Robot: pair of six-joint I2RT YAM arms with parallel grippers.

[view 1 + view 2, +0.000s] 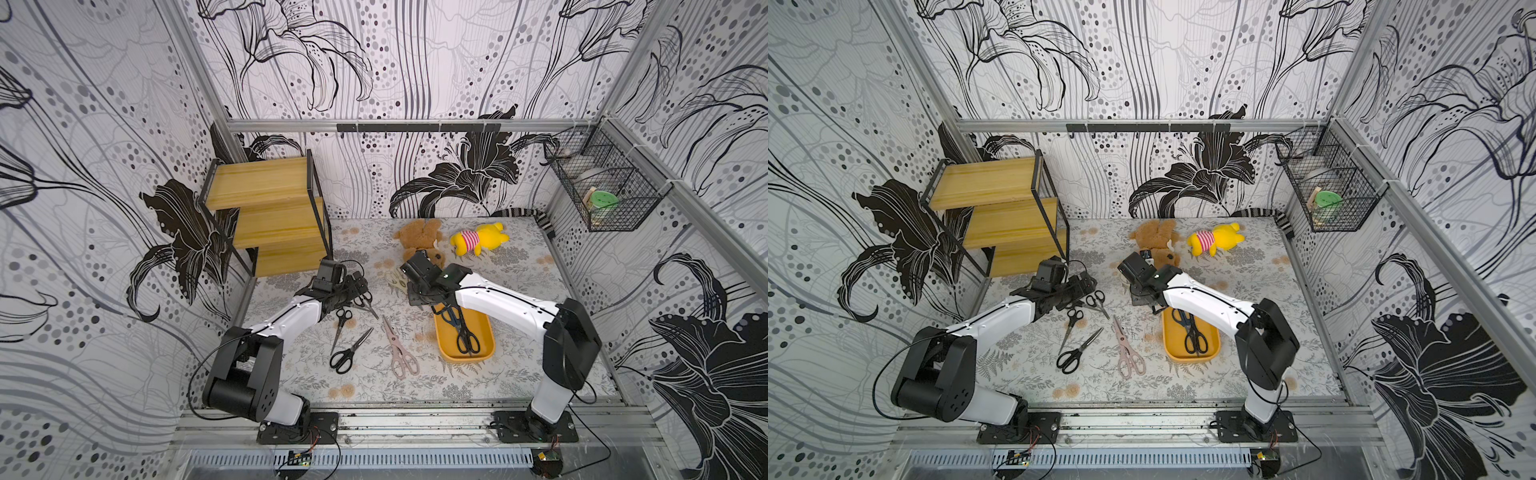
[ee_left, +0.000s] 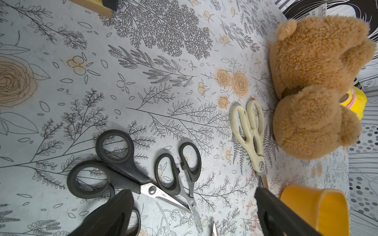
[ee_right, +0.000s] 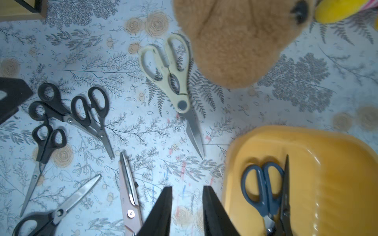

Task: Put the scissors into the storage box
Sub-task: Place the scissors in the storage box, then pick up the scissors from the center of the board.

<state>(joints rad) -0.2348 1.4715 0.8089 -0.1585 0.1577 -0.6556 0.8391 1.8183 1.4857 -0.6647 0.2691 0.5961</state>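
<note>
Station findings.

**Storage box:** We find the yellow-orange storage box (image 1: 484,332) on the floral mat (image 1: 519,299), on the right arm's side, under that arm's forearm. It holds two pairs lying lengthwise:
- the dark blue-handled scissors (image 3: 262,183)
- the black-handled scissors (image 1: 468,343), whose loops are toward the near end

**Outside the box:** Six pairs lie on the mat.
- The pale pink shears (image 1: 398,347) are just beside the box's left wall but do not touch it.
- The large black pair (image 1: 345,353) and the small black pair (image 1: 342,319) are further left.
- Two crossed black pairs (image 2: 151,190) overlap at the blades beneath the left gripper.
- The cream shears (image 2: 250,130) lie close to the brown teddy bear (image 1: 417,239). We cannot tell whether they touch it.

**Right gripper (image 3: 187,188):** Its fingers are parted by a narrow gap with nothing between them. It sits above bare mat just beside the box's far end, between the box and the pink shears' blades.

**Left gripper (image 2: 192,191):** Its fingers are spread wide and it grips nothing. It is poised over the crossed black pairs.

**Other items:** A yellow plush toy (image 1: 478,240) lies beside the bear. A stepped wooden shelf (image 1: 266,208) stands at the far left corner. A black wire basket (image 1: 602,187) hangs on the right wall.
</note>
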